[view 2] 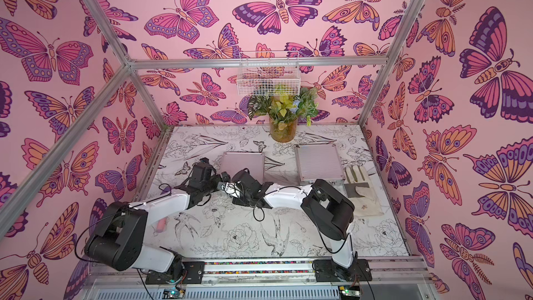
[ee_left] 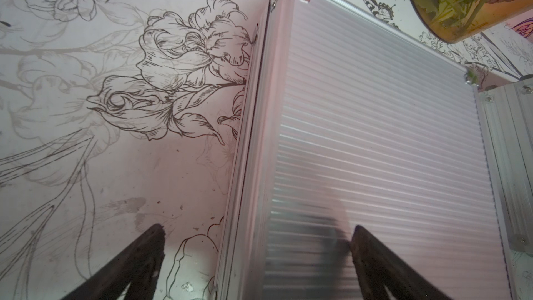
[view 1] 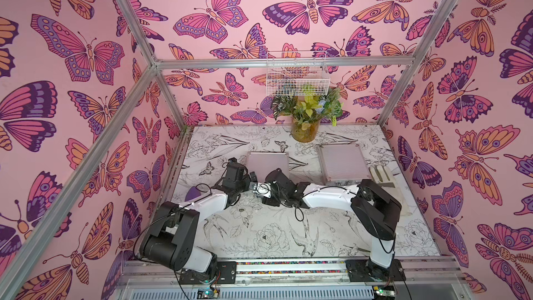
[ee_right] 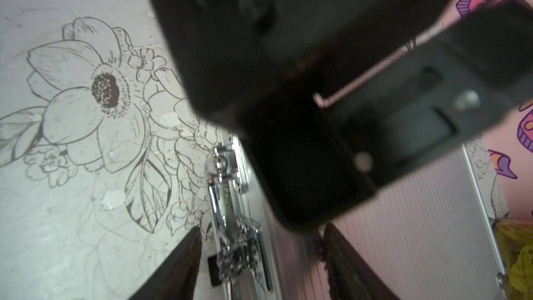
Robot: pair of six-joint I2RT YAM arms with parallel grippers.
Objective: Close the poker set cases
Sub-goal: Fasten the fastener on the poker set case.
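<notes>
Just under the spread left claw [ee_left: 258, 227], one case [ee_left: 375, 139]

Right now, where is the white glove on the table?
In both top views the glove lies flat on the table at its right side, beside the right-hand case, between that case and the butterfly wall.

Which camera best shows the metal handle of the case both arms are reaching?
The right wrist view: the chrome handle sits close up, slightly blurred. In both top views the arms cover the near edge of the case, hiding the handle. The left wrist view shows only its ribbed lid and a side.
</notes>
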